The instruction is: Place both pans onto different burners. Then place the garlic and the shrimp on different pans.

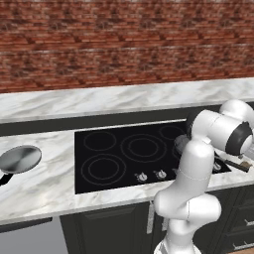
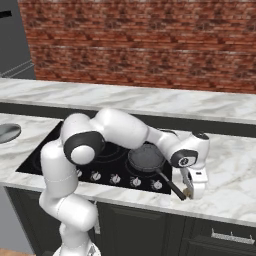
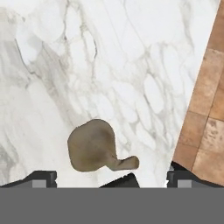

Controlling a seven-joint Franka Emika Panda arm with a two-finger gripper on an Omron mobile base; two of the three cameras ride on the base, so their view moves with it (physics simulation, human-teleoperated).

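My gripper [image 2: 192, 192] points down at the marble counter just right of the cooktop, open, with nothing between its fingers. In the hand view the garlic [image 3: 93, 149], a tan lump with a short stem, lies on the marble just ahead of the open gripper [image 3: 109, 178], between the two fingertips [image 3: 42, 177]. The darker grey pan [image 2: 146, 157] sits on a front right burner, its black handle [image 2: 171, 186] reaching toward the gripper. The silver pan [image 1: 20, 158] rests on the counter left of the cooktop. Other burners [image 1: 144, 147] are bare. The shrimp is out of view.
The counter's front edge runs close beside the garlic, with brown floor tiles [image 3: 205, 122] beyond it. Small silver knobs [image 1: 151, 175] line the cooktop's front. A brick wall [image 1: 124, 44] backs the counter. My own arm [image 1: 198, 163] blocks the cooktop's right side in the left base view.
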